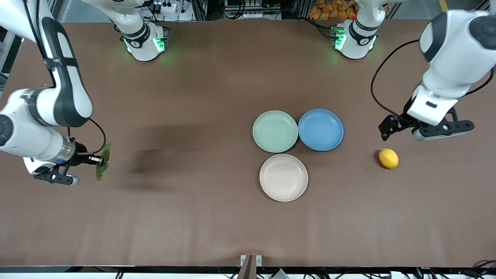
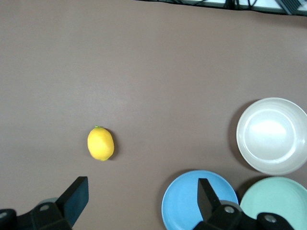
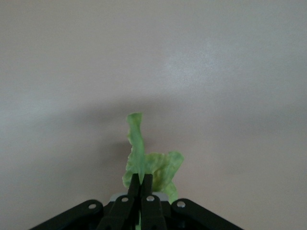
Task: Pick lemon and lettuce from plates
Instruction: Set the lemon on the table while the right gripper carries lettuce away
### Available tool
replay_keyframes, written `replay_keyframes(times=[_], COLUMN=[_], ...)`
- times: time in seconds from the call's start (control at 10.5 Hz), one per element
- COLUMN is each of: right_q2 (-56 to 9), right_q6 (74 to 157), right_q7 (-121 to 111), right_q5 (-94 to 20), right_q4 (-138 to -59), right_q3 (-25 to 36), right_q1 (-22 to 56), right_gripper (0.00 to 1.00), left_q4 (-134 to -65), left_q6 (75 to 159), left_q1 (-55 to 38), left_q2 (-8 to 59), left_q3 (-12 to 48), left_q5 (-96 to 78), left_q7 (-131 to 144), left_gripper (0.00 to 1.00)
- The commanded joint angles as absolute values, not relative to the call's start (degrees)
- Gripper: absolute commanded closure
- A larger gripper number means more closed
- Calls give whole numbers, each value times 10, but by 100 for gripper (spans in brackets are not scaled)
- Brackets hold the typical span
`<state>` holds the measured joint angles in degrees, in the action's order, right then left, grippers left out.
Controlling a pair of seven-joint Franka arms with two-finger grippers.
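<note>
right wrist and front views show right claw (image 3: 140,184) pinching lettuce (image 3: 144,160).

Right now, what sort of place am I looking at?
Likely a robotics lab: four robot arms bolted along a brown table, the right gripper holding lettuce, the left gripper open above a lemon, three empty plates, and cabling at the table's edge.

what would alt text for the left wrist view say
A lemon lies on the brown table, past the left gripper's open fingers. Blue, beige and green plates sit empty beside it.
</note>
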<state>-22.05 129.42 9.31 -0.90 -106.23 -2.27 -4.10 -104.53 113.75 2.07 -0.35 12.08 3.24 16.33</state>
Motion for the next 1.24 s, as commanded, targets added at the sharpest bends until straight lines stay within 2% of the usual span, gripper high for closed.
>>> replay_keyframes(times=[0.0, 0.19, 0.29, 0.38, 0.57, 0.67, 0.95, 1.14], right_q2=[-234, -262, -264, -259, -226, -195, -81, -46], right_q6=[1382, 1410, 1410, 1402, 1397, 1363, 1212, 1121], right_q7=[92, 92, 92, 92, 92, 93, 91, 92], right_q5=[-1, -1, 0, 0, -1, -1, 0, 0], right_q4=[-1124, -1123, -1122, -1121, -1119, -1117, -1091, -1040], right_q3=[-35, -35, -35, -35, -38, -39, -39, -39], right_q1=[-54, -58, -58, -57, -62, -62, -65, -68], right_gripper=[100, 100, 57, 1, 0, 0, 0, 0], left_q4=[-964, -915, -907, -898, -879, -879, -879, -879], left_q6=[1015, 921, 906, 892, 885, 885, 886, 886], left_q1=[-8, -21, -22, -22, -19, -18, -19, -18], left_q2=[-2, -1, -4, -9, -9, -14, -18, -18], left_q3=[79, 61, 62, 64, 64, 64, 66, 69], left_q5=[6, -11, -17, -15, -9, -8, 13, 14], left_q7=[101, 63, 63, 63, 64, 65, 72, 72], left_gripper=[0, 0, 0, 0, 0, 0, 0, 0])
